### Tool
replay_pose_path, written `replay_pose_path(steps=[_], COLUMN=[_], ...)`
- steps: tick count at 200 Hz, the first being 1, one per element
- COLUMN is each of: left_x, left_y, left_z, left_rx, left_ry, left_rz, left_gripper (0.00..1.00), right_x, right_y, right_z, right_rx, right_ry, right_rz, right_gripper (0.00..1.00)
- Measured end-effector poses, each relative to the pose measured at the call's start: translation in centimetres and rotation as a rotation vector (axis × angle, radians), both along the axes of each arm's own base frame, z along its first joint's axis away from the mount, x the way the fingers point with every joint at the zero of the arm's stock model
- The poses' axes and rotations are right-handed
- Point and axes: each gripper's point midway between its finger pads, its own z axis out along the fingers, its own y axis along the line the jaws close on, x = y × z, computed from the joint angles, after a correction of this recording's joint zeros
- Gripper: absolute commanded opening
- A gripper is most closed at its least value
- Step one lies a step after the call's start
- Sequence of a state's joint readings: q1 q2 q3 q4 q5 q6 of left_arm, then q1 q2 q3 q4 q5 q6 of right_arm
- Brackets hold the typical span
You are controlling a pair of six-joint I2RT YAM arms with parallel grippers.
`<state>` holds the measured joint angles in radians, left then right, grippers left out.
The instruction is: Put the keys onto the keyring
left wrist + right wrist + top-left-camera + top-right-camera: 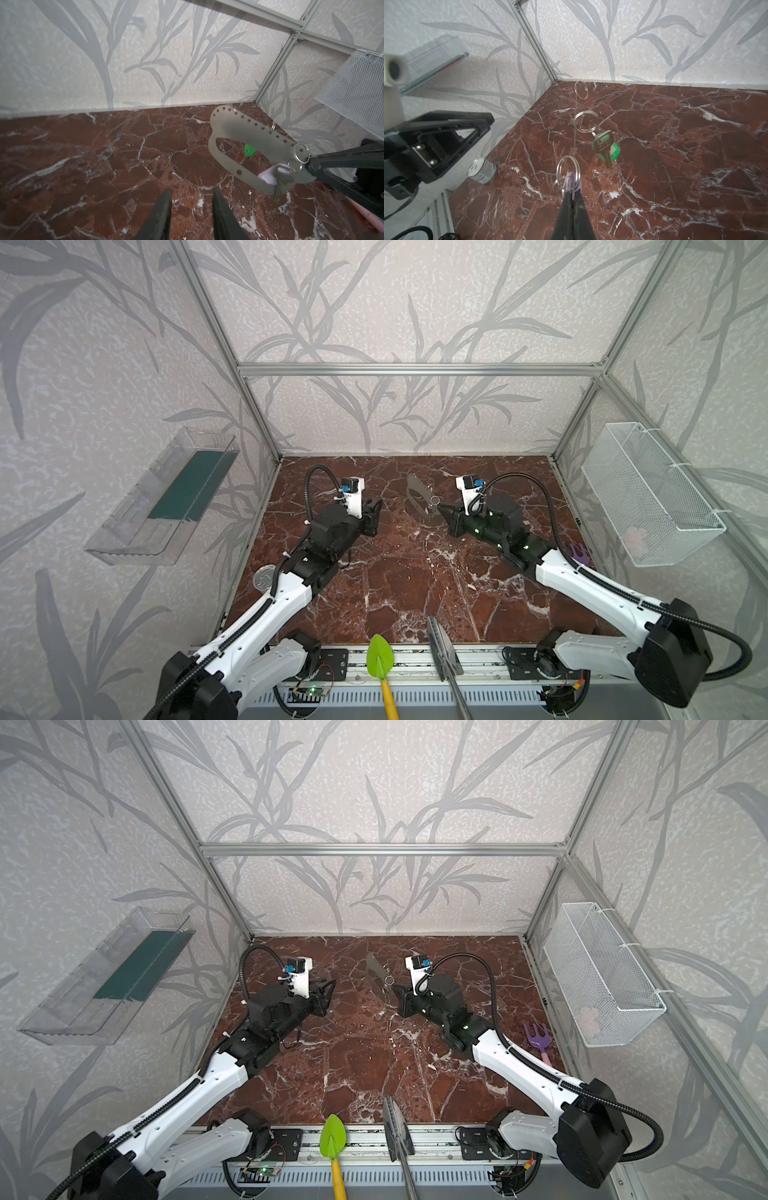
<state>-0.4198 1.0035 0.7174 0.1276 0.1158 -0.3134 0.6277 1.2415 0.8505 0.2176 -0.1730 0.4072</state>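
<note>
The keyring (239, 133), a flat grey tag with an oval cut-out, is held upright above the marble floor in both top views (415, 497) (376, 973). My right gripper (572, 192) is shut on its lower corner (309, 162). The tag shows edge-on in the right wrist view, with thin metal rings (586, 121) along it. The green key (605, 148) hangs from the middle ring. The lilac key (270, 176) hangs from a ring right at the right fingertips. My left gripper (191, 192) is open and empty, a short way left of the tag (376, 510).
A tin can (264, 576) stands by the left wall under the left arm. A purple toy fork (538, 1040) lies by the right wall. A green spade (380, 655) and a grey tool (442, 647) lie at the front edge. A mesh basket (652, 497) and a clear shelf (166, 497) hang on the side walls.
</note>
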Motion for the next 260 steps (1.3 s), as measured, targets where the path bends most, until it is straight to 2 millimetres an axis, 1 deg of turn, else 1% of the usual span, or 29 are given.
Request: replay_pose_path(steps=[28, 43, 56, 85, 112, 135, 156, 182, 209, 237, 260], left_x=[0.9, 1.3, 1.4, 1.7, 1.9, 2.2, 2.4, 2.8, 3.2, 3.4, 3.3], left_y=[0.6, 0.3, -0.6, -2.7, -3.7, -4.1, -4.2, -4.3, -4.3, -4.3, -4.3], left_z=[-1.1, -1.4, -1.4, -0.4, 1.0, 1.3, 1.1, 0.7, 0.5, 1.1, 2.0], left_rx=[-0.150, -0.241, -0.317, -0.471, -0.570, -0.624, -0.652, -0.684, -0.714, -0.743, -0.758], left_ry=[0.112, 0.164, 0.201, 0.237, 0.222, 0.219, 0.219, 0.219, 0.210, 0.182, 0.148], left_rz=[-0.040, -0.080, -0.134, -0.247, -0.317, -0.342, -0.349, -0.359, -0.365, -0.379, -0.392], left_gripper=[0.35, 0.35, 0.34, 0.33, 0.32, 0.32, 0.32, 0.32, 0.32, 0.31, 0.27], right_x=[1.1, 1.4, 1.7, 2.1, 2.1, 2.0, 1.9, 1.8, 1.7, 1.6, 1.5], right_y=[0.6, 1.1, 1.7, 2.7, 3.5, 3.9, 4.2, 4.5, 4.8, 4.8, 4.9], right_z=[0.5, 0.6, 0.8, 1.3, 2.3, 3.5, 4.2, 4.6, 4.6, 4.6, 5.0], right_rx=[0.072, 0.106, 0.138, 0.207, 0.261, 0.313, 0.350, 0.381, 0.395, 0.404, 0.418], right_ry=[0.006, 0.005, 0.003, -0.002, -0.014, -0.030, -0.039, -0.039, -0.030, -0.025, -0.032], right_rz=[0.005, 0.018, 0.031, 0.061, 0.100, 0.126, 0.148, 0.166, 0.183, 0.188, 0.194], right_gripper=[0.00, 0.00, 0.00, 0.00, 0.00, 0.00, 0.00, 0.00, 0.00, 0.00, 0.00])
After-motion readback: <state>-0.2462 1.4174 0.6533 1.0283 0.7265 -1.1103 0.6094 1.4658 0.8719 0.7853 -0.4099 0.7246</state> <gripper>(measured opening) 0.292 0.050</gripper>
